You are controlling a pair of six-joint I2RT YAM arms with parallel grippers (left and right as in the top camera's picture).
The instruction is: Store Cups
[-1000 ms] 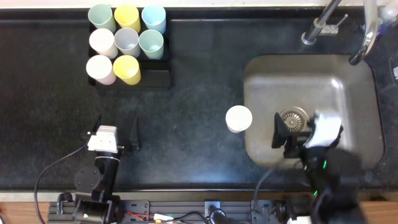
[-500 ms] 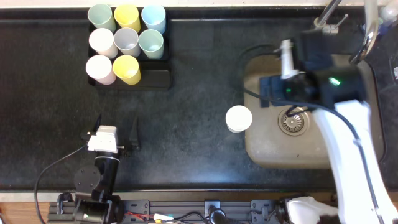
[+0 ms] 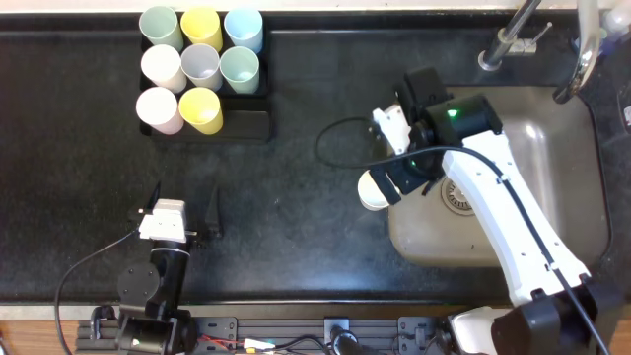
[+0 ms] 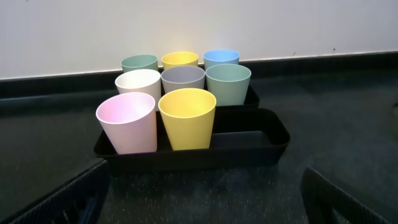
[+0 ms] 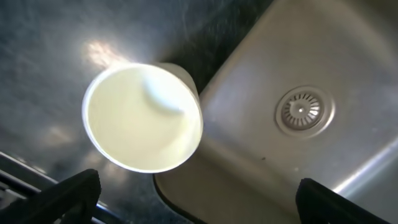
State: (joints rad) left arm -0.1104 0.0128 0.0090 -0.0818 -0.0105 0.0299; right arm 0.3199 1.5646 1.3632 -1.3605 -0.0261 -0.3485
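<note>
**Eight cups racked, one white straggler to go**

Closest in, the left gripper (image 3: 185, 207) sits by its base with its jaws spread wide and nothing in them. The right gripper (image 5: 199, 202) hangs over the white cup (image 5: 143, 118), also wide open and gripping nothing. That cup stands upright on the counter, right at the sink (image 3: 552, 118) edge, and looks empty. I'd call this the approach to the pick. Next it has to drop, straddle the wall and close without knocking the cup into the basin. Farther back, the black tray (image 4: 273, 134) holds eight upright cups, with its near-right slot (image 4: 249, 140) free.
</note>
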